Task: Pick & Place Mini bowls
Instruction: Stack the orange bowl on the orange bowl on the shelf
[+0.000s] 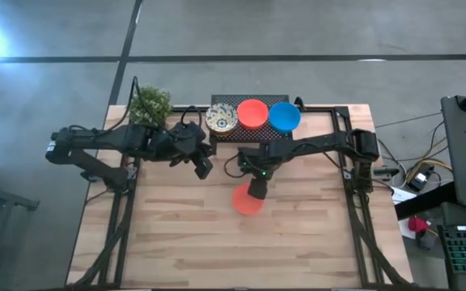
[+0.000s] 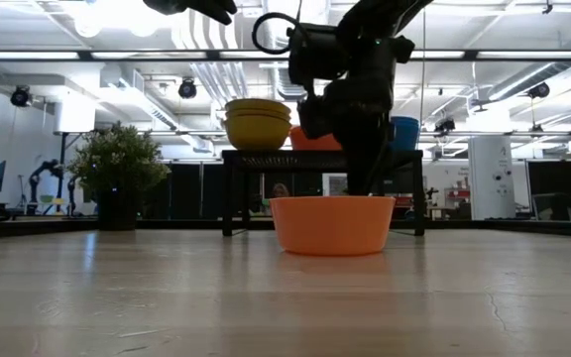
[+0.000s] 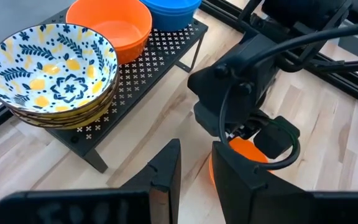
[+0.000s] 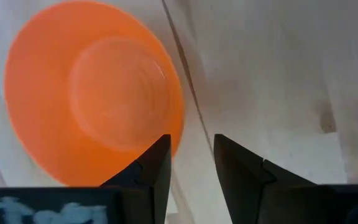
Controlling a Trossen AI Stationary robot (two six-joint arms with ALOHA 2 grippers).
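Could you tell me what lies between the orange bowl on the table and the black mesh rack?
In the high view, the right gripper and its arm hang between the orange bowl and the rack; otherwise only bare table.

Bright ceiling strip lights, floor glare, blurred close wrist view

Environment: an indoor robotics lab or industrial test hall. The wooden table [image 1: 217,234] is bolted into a black metal frame [image 1: 354,218] standing on a grey concrete floor [image 1: 314,32] with cables [image 1: 415,166] trailing beside it. The low view shows an open ceiling with exposed ducts [image 2: 216,79], strip lights [image 2: 28,55], and another robot arm [image 2: 40,178] in the background.
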